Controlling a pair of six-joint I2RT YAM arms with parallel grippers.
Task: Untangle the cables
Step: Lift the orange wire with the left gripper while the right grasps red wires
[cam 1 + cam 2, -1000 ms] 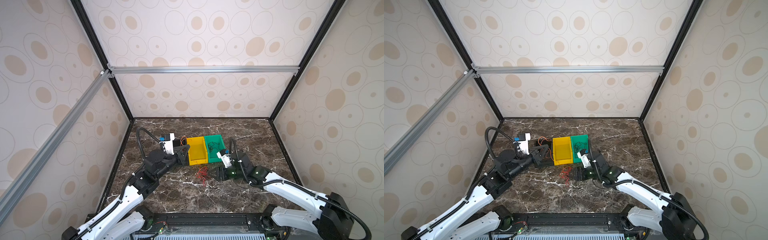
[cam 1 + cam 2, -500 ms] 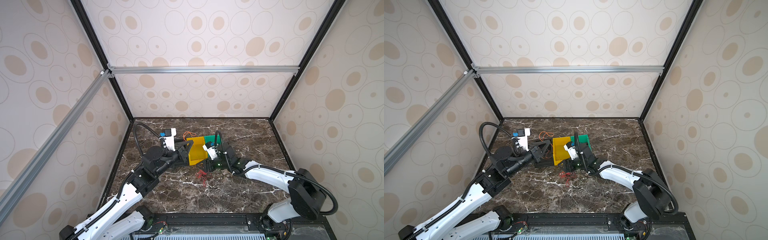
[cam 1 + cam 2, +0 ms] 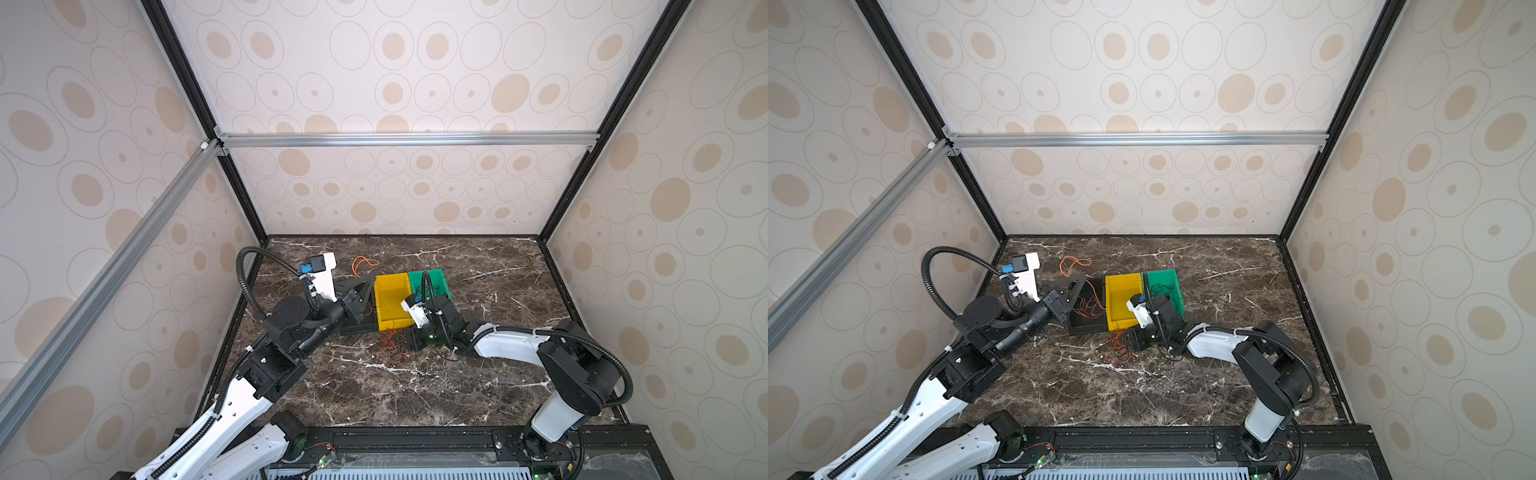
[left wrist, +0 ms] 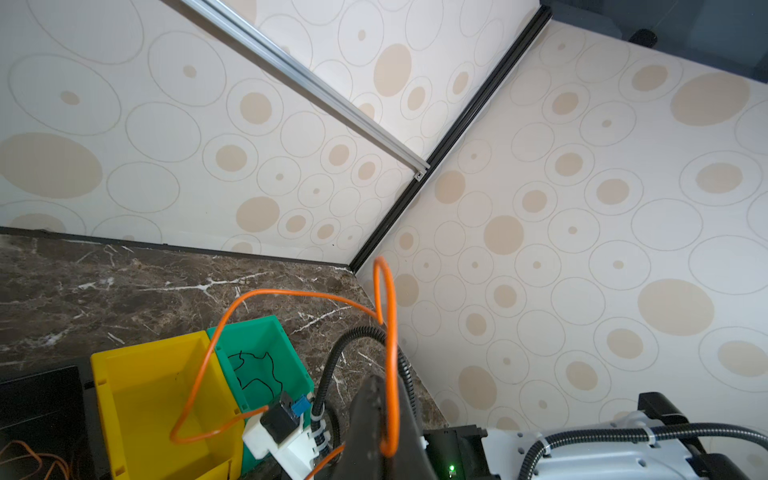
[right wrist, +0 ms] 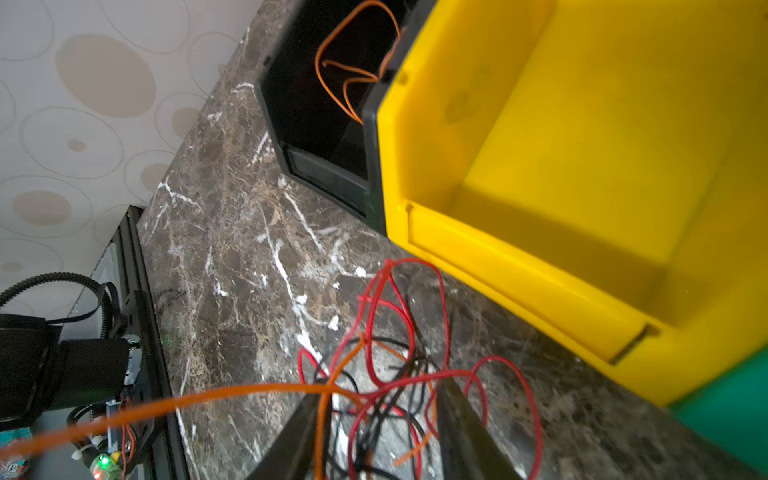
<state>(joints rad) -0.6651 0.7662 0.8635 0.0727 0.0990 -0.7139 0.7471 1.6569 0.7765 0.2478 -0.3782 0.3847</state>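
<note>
Straddling cables beside yellow bin, right gripper half-open; left gripper pinching orange cable.

Looking like a robot test cell in a lab. Being boxed in by panels printed with beige ovals, set in black posts and aluminium rails. Housing a left arm and a right arm, both white and black, mounted on a black base rail at the near edge of a marble-look tabletop. Carrying a camera on a wrist, corrugated hoses and green lights. Holding plastic bins and thin loose cables between the arms.
</note>
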